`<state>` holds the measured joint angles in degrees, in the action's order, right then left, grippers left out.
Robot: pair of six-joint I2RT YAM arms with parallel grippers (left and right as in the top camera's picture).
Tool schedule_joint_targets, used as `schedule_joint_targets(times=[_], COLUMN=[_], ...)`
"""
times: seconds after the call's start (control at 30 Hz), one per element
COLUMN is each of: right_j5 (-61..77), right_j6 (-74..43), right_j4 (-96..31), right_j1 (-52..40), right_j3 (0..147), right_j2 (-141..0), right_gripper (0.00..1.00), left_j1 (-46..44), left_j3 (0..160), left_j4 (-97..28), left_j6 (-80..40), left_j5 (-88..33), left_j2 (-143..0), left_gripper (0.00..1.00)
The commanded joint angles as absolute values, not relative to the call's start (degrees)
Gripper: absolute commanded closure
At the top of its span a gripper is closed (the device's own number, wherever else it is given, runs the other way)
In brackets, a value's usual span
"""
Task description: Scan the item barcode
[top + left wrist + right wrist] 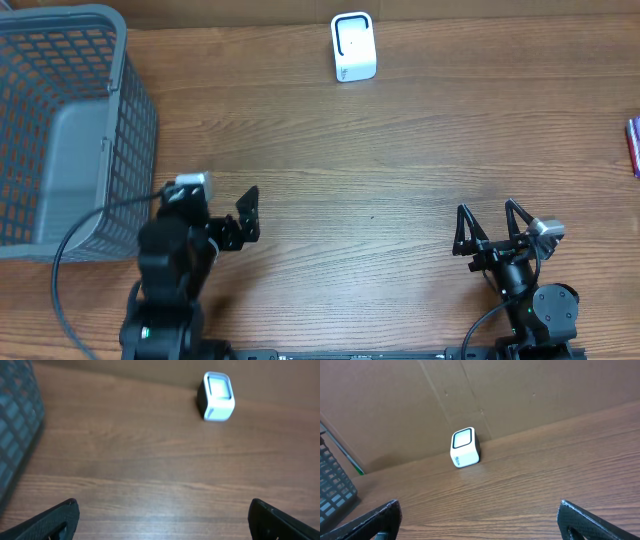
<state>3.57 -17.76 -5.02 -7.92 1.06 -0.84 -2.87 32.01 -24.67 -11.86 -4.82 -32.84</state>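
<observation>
Both tools are spread wide and hold nothing: the left tool [164,504] is at the lower left of the overhead view, the right tool [486,210] at the lower right. The white scanner [353,47] stands at the top centre of the wooden counter [350,180], well apart from both. A red and purple item [634,147] shows at the right edge, mostly cut off. A grey basket [135,115] fills the upper left corner.
</observation>
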Motion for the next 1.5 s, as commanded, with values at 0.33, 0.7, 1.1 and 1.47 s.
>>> schedule_joint_targets(times=[0.33,0.7,1.1,1.47], right_j5=[3.0,3.0,3.0,3.0], right_j6=[-17.5,-17.5,-17.5,-17.5], right_j4=[-4.6,-4.6,-4.6,-4.6], right_j1=[-8.2,-8.2,-8.2,-8.2], right_j3=[0.5,0.5,0.5,0.5], right_j2=[-0.2,-0.2,-0.2,-0.2], right_gripper=[0.0,0.0,0.0,0.0], left_j1=[-2.5,-2.2,-2.2,0.1], left_j3=[19.9,12.0,0.5,0.3], left_j4=[-24.8,-21.2,7.4,4.4], left_j6=[-11.6,-4.0,-1.7,-1.7], left_j5=[-3.6,-3.6,-5.6,-5.8], left_j2=[-14.4,-0.3,-0.2,-0.2], left_gripper=[0.0,0.0,0.0,0.0])
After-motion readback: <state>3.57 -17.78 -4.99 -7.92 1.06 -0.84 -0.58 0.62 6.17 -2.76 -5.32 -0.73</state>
